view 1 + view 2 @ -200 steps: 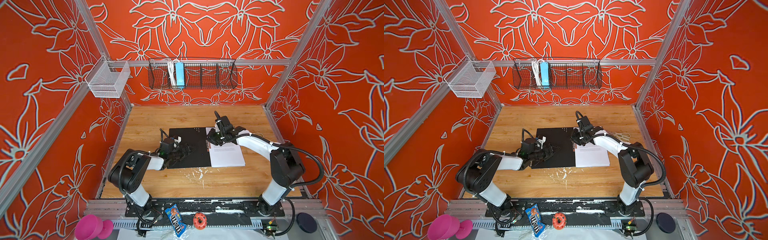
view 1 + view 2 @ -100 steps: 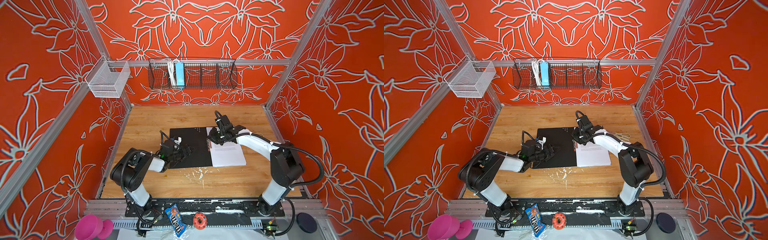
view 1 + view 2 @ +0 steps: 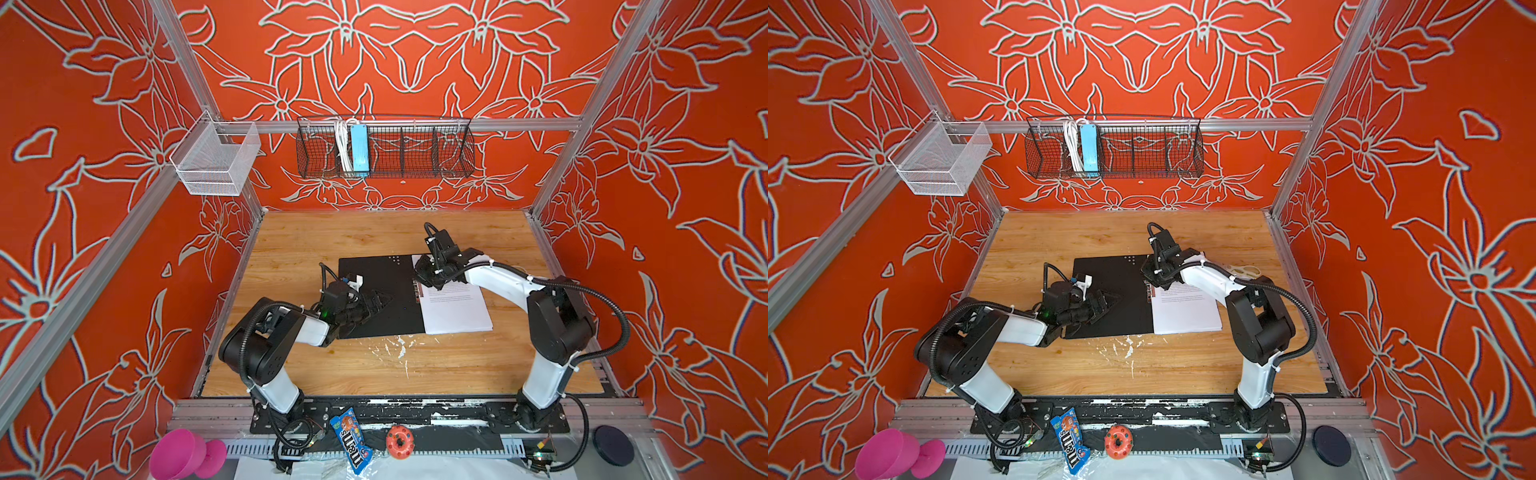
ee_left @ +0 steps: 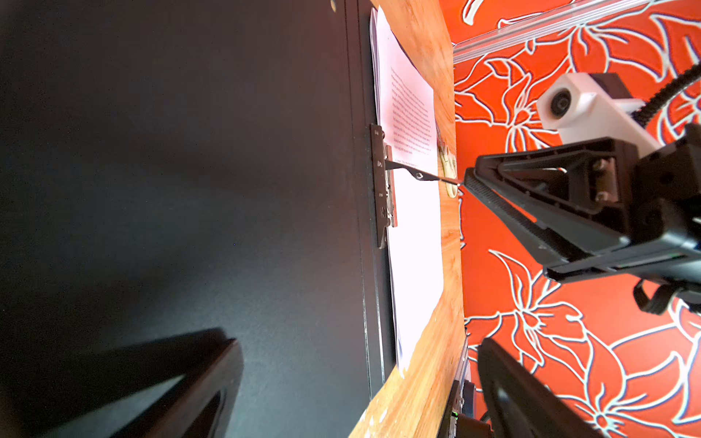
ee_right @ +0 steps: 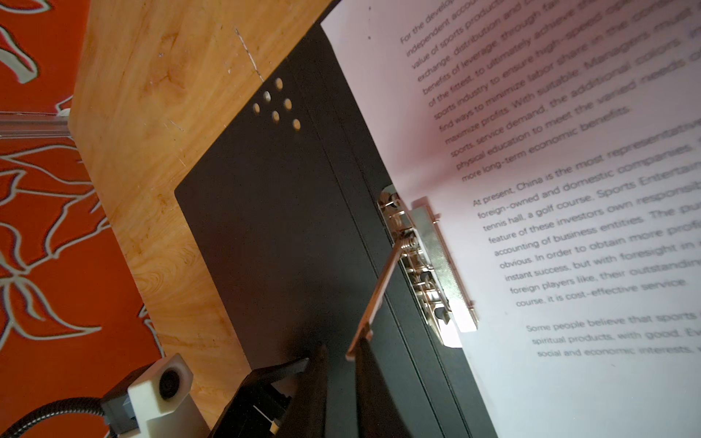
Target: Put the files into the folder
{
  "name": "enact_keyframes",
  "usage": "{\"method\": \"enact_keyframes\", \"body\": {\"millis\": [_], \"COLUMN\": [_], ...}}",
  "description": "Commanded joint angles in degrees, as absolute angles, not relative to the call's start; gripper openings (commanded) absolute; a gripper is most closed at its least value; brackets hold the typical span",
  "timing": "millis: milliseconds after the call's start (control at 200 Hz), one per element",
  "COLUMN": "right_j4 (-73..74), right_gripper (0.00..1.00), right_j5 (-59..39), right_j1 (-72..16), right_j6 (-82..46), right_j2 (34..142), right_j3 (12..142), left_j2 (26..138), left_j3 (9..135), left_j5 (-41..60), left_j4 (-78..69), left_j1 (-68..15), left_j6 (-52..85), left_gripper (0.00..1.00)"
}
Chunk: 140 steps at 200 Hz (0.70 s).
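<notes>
The folder (image 3: 374, 274) (image 3: 1113, 270) lies open on the wooden table, black inside up. The files (image 3: 457, 311) (image 3: 1187, 316), white printed sheets, lie on its right half under a metal clip (image 5: 428, 265) (image 4: 383, 189). The clip's lever (image 5: 379, 288) (image 4: 417, 175) stands raised. My right gripper (image 5: 339, 364) (image 3: 430, 286) is at the lever's tip. Its jaws are narrow with a small gap, and the tip rests against one finger (image 5: 375, 379). My left gripper (image 4: 352, 386) (image 3: 374, 303) is wide open, low over the folder's bare left half (image 4: 189, 151), holding nothing.
A pale beige object (image 3: 1246, 272) lies on the table just right of the files. White scuffs (image 3: 395, 347) mark the wood in front of the folder. A black wire basket (image 3: 384, 149) and a white mesh basket (image 3: 216, 160) hang on the walls.
The right gripper's jaws have narrowed around the tip of the clip's lever. The left arm has barely moved and stays open.
</notes>
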<state>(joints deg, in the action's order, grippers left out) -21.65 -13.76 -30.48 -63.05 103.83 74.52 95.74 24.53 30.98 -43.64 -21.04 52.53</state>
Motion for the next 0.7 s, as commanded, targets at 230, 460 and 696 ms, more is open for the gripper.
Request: {"method": "enact_keyframes", "body": {"millis": [230, 460, 696], "right_j4": [-22.9, -22.3, -21.4], "right_gripper": [0.16, 0.15, 0.12], "right_j5": [-11.8, -12.5, -13.2], "right_j1": [-30.5, -30.5, -30.6], "right_j6": [-64.8, -65.0, -65.8], "right_j2": [105.1, 105.2, 104.9], "right_j3": [74.5, 73.9, 72.3], "left_j2": [100.5, 101.2, 101.7], "left_j3": [19.3, 19.4, 19.4], "left_j5": [28.3, 28.4, 28.3], "left_j4": [-22.2, -22.5, -22.5], "left_j1": [-21.6, -21.6, -21.6], "left_j6": [53.3, 53.3, 53.3], "left_gripper": [0.98, 0.98, 0.98]}}
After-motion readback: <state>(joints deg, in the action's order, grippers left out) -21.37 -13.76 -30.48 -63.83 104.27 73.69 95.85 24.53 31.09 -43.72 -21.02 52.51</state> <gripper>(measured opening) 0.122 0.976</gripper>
